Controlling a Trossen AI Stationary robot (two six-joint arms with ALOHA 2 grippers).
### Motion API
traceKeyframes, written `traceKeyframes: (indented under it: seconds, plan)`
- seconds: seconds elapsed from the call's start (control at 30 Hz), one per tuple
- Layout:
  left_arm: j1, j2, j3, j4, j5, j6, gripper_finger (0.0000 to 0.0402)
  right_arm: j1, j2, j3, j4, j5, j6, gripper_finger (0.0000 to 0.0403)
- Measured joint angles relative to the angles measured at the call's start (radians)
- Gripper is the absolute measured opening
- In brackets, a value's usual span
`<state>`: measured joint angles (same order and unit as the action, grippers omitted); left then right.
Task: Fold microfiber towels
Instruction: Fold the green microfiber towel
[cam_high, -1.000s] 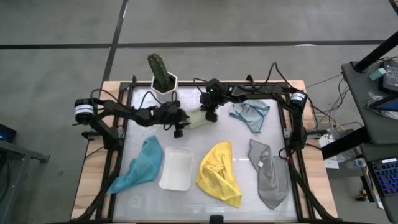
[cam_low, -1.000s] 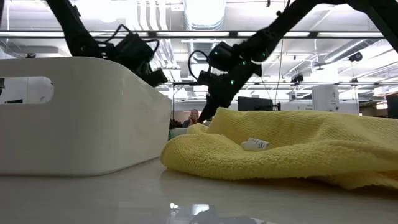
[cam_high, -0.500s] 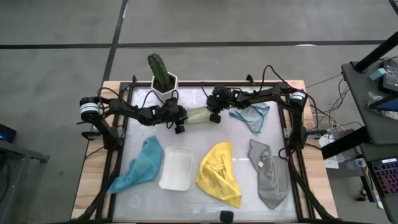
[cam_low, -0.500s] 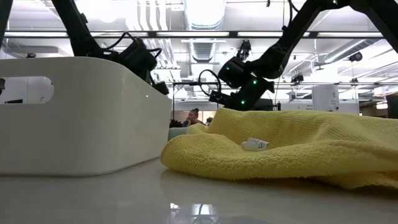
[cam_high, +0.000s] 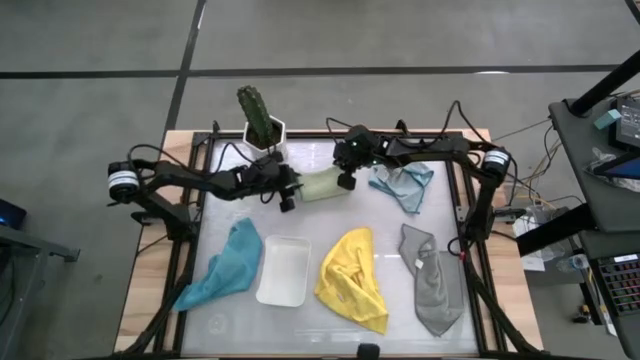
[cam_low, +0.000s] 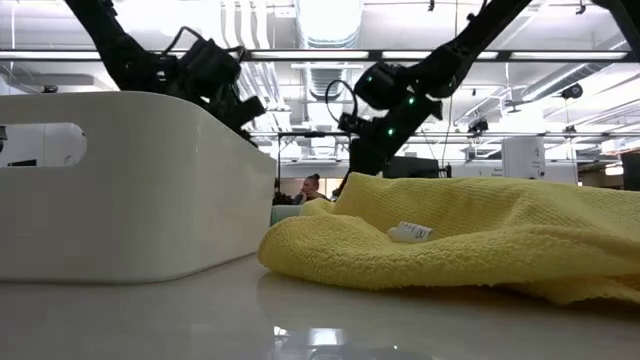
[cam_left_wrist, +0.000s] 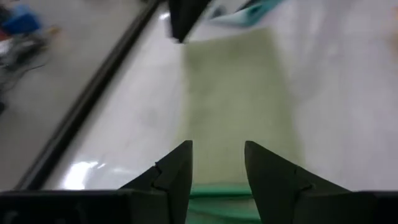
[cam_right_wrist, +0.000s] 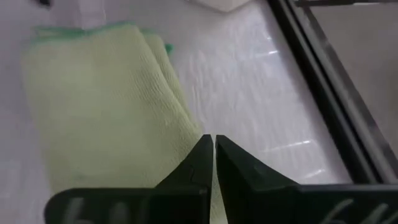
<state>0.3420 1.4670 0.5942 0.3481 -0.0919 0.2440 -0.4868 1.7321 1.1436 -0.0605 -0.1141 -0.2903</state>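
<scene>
The right pincer (cam_high: 346, 181), clenched and empty, hovers at one end of the folded pale green towel (cam_high: 321, 186); the left pincer (cam_high: 287, 197) stands parted at the other end. Four more towels lie unfolded on the worktop (cam_high: 330, 325): one light blue (cam_high: 402, 184), one yellow (cam_high: 352, 278), one grey (cam_high: 432, 280), one teal (cam_high: 226, 264). One white tray (cam_high: 283, 271) sits between teal and yellow.

The pale green towel (cam_high: 322, 186) has a darker green edge, plain in the right wrist view (cam_right_wrist: 99, 106). The light blue towel (cam_high: 405, 183) is a soft, washed-out blue. The yellow towel (cam_high: 352, 278) is bright yellow with a small white tag (cam_low: 411, 231). The grey towel (cam_high: 432, 280) is mid grey. The teal towel (cam_high: 228, 264) is a strong blue-green. The tray (cam_high: 283, 270) is plain white. The cactus (cam_high: 256, 115) is dark green in a white pot (cam_high: 268, 142). The table top (cam_high: 330, 325) is glossy white, framed in light wood.
</scene>
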Motion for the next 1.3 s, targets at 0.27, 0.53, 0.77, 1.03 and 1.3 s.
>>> traceKeyframes:
  seconds: [0.27,0.53,0.77,1.03,1.3]
  plan:
    - [-0.057,0.028,-0.012,0.004,0.135,-0.002,0.0103,0.068,-0.064,-0.127,0.057,-0.077,0.076,0.0013]
    - [-0.044,0.087,-0.012,0.0,0.035,-0.028,0.0012,0.094,-0.008,-0.237,0.206,-0.069,0.141,0.0013]
    - [-0.041,0.069,-0.011,-0.023,-0.033,-0.024,0.0008,0.094,-0.015,-0.22,0.183,-0.069,0.136,0.0013]
    - [-0.026,0.033,-0.02,-0.122,-0.057,0.0,0.0008,0.07,0.007,-0.006,0.043,-0.158,0.048,0.0013]
    - [0.007,0.053,-0.027,-0.088,-0.072,0.055,0.0008,0.018,0.199,0.256,-0.016,-0.404,0.032,0.002]
